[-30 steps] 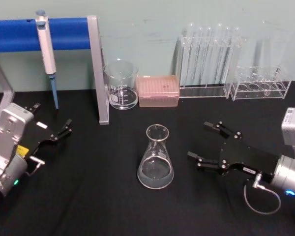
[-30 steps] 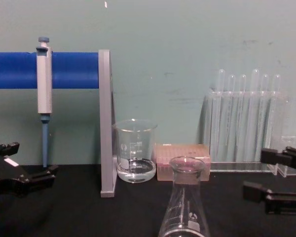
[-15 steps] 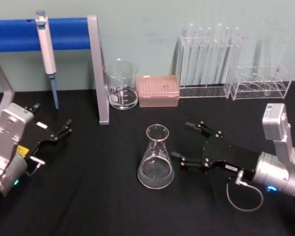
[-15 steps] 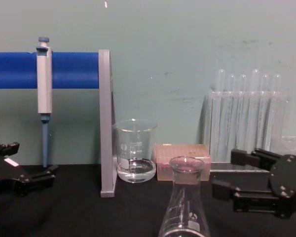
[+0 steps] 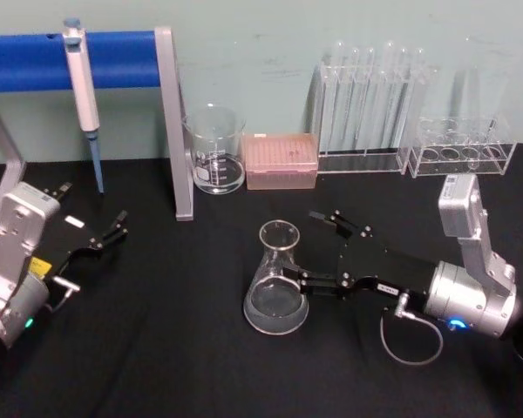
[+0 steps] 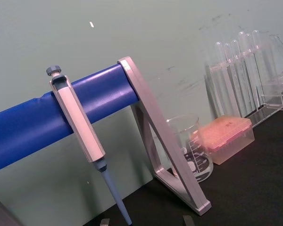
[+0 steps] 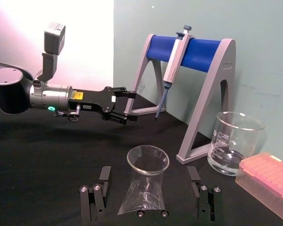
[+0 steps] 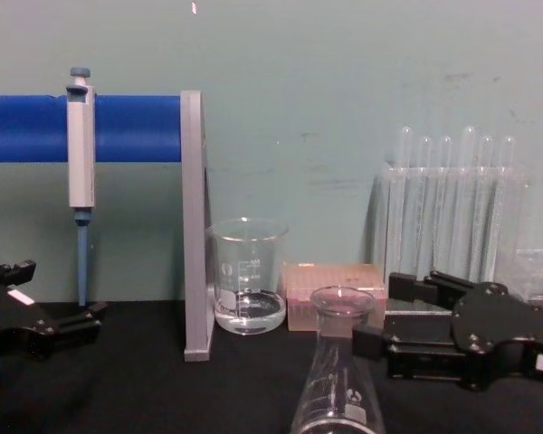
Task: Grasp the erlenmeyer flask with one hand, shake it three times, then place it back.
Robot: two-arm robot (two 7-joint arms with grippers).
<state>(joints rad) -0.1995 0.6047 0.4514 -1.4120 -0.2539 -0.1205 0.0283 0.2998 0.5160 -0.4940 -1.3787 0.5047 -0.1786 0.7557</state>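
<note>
The erlenmeyer flask (image 5: 276,280) stands upright on the black table, clear glass with a little liquid in its base. My right gripper (image 5: 302,246) is open and level with the flask's right side, its two black fingers reaching around the upper part. In the right wrist view the flask (image 7: 144,190) sits between the two fingers (image 7: 104,178), with a gap on each side. From the chest, the flask (image 8: 340,384) stands just left of the right gripper (image 8: 380,315). My left gripper (image 5: 91,212) rests open at the far left, well away from the flask.
At the back stand a grey frame with a blue bar (image 5: 113,59) holding a pipette (image 5: 81,83), a glass beaker (image 5: 214,150), a pink tip box (image 5: 281,161) and clear racks with test tubes (image 5: 370,109). The black table (image 5: 174,366) is bare in front.
My right gripper has moved left across the table, from well right of the flask to having its open fingers around it. The flask and the left arm have stayed still.
</note>
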